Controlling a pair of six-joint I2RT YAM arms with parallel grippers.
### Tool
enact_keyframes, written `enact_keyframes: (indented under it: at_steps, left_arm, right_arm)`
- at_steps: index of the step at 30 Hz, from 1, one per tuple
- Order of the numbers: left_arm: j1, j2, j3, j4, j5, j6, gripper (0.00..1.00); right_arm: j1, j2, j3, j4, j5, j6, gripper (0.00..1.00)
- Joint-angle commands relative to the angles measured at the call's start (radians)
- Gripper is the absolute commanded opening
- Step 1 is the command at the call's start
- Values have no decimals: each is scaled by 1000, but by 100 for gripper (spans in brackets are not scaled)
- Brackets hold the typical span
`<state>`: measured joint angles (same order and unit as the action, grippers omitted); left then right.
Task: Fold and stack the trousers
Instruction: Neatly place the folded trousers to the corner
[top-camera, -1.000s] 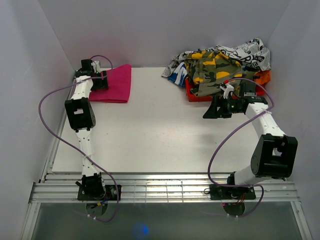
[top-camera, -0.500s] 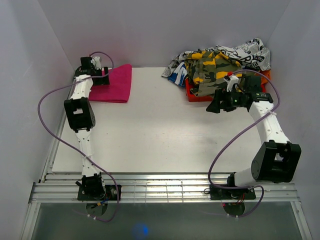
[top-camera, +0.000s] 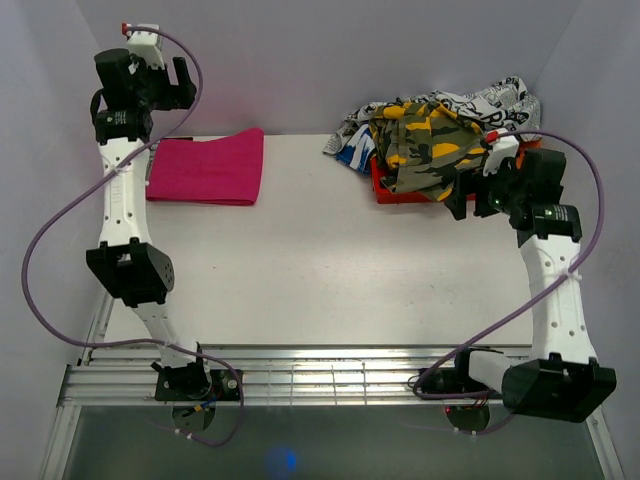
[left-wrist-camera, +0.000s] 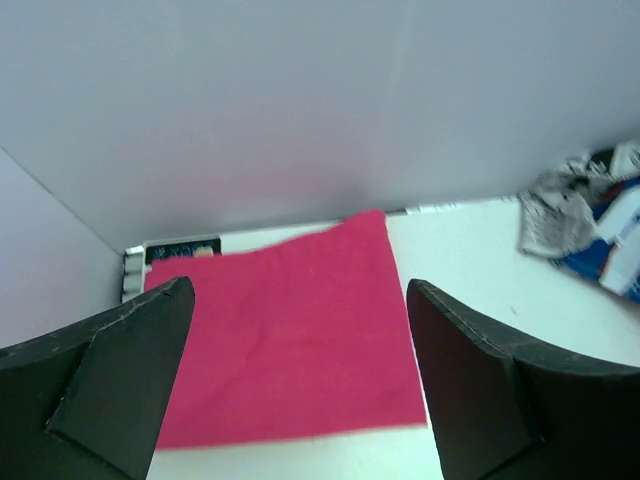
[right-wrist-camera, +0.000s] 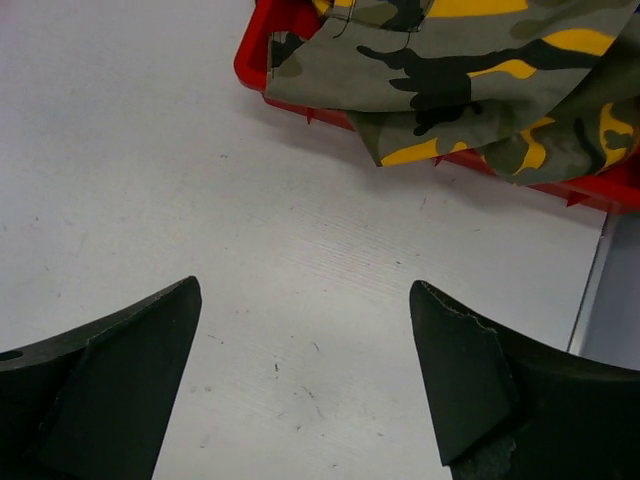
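My left gripper (top-camera: 172, 82) is up high over the 11 o'clock corner of the white table (top-camera: 320, 260), jaws spread wide with nothing between them. Wrist view agrees: fingers apart, just air. The hot-pink soft-fabric trousers (top-camera: 207, 168) lie folded into a flat rectangle right below it on the tabletop, near the back wall, and nothing touches them.

My right gripper (top-camera: 463, 196) sits at 2 o'clock, also spread open and empty, hovering over bare table just beside the red plastic bin (top-camera: 384, 190). A green-and-yellow camouflage garment (top-camera: 425, 140) is piled in that bin and spills over its rim. Behind it lies a black-and-white printed cloth (top-camera: 497, 100), and a blue-and-white cloth (top-camera: 350, 150) lies at the pile's 9 o'clock edge.
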<state>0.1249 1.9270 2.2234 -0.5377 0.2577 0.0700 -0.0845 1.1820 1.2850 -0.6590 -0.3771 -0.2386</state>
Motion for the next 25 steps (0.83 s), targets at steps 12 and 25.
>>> enact_keyframes:
  at_steps: [12,25]
  left_arm:
    - [-4,-761,-1054,-246,196,234,98]
    - [-4,-861,-1194,-245,206,206,98]
  right_arm:
    - [-3,-297,-291,-214,-69,-309,90]
    - [-3,-370,-352,-220,-88,-288,90]
